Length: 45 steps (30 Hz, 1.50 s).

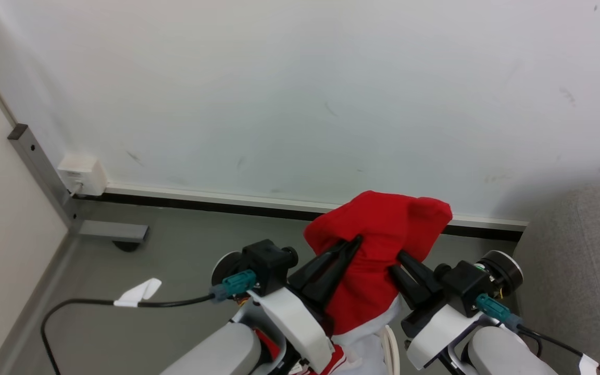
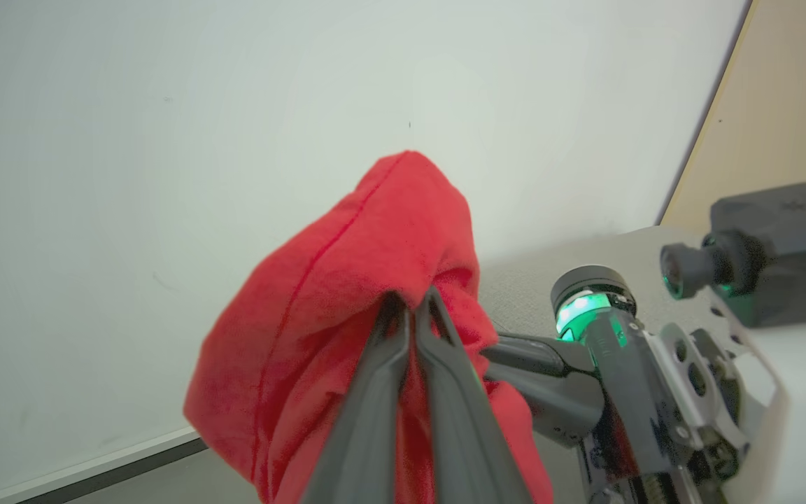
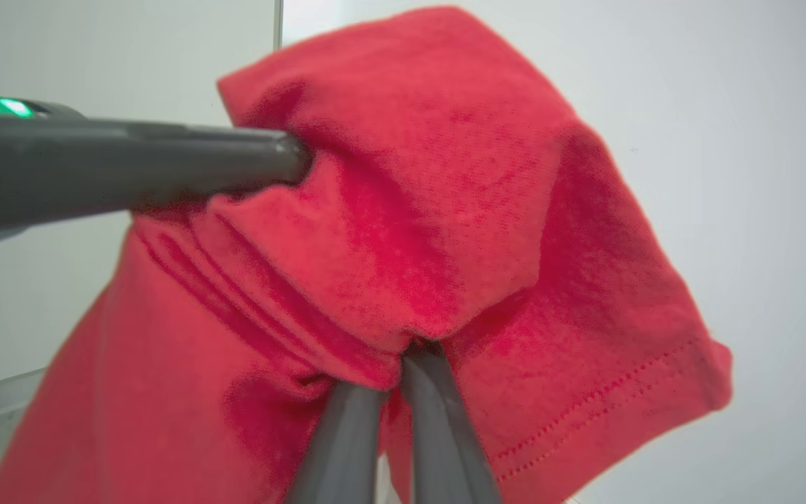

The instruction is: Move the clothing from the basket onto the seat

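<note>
Grey forearms [image 1: 222, 351], white wrist brackets [image 1: 295, 320], black tool fingers [image 1: 326, 268], teal cable plugs [image 1: 237, 283]

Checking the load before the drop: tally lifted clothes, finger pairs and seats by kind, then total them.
Red garment, held up: 1
Pairs of fingers: 2, left fingers and right fingers, both shut on the garment
Grey seat: 1
Total: 4

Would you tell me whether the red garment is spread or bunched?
Bunched up: the red garment is crumpled, pinched by left gripper and right gripper.
</note>
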Available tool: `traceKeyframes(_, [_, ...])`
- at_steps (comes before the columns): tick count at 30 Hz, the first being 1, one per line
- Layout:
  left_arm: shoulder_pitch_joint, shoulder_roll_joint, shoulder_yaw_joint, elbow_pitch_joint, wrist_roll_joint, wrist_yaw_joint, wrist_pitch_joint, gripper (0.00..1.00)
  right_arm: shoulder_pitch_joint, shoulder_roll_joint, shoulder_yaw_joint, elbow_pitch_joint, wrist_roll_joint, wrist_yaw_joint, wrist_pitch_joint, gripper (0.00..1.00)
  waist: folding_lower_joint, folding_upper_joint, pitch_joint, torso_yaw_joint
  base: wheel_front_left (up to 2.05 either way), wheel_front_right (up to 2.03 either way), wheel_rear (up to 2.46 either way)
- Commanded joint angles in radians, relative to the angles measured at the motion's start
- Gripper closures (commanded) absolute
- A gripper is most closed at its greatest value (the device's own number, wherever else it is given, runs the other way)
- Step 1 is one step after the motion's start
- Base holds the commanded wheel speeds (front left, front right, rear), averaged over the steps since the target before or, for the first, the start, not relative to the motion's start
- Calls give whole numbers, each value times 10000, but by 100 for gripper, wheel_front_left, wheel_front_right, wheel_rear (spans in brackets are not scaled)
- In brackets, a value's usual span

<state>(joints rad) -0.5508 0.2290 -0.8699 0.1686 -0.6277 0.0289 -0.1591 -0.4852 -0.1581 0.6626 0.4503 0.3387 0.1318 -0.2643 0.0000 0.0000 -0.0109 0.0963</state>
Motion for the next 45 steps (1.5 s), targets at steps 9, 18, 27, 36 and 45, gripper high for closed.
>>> traceKeyframes(9, [373, 287, 260, 260, -223, 225, -296, 96, 786, -167, -1174, -1240, 244, -23, -2, 100, 0, 0, 69, -654, 0, 0, 0])
traceKeyframes(18, [457, 359, 318, 77, -180, 269, -501, 0, 1124, -248, -2345, -2056, 373, -21, -1, 100, 0, 0, 177, -1681, 0, 0, 0])
traceKeyframes(27, [396, 566, 288, 14, 257, 278, -790, 0, 1169, -622, -3106, -2604, 630, -22, -1, 100, 0, 0, 326, -3173, 0, 0, 0])
traceKeyframes(36, [280, 753, 317, -37, 897, 66, -1014, 0, 1471, -1024, -3979, -3483, 584, -22, -1, 100, 0, 0, 637, -4677, 0, 0, 0])
traceKeyframes(45, [290, 808, 465, 24, 1129, -188, -1057, 0, 1762, -779, -4549, -4164, 1724, -22, -1, 100, 0, 0, 1023, -5600, 0, 0, 0])
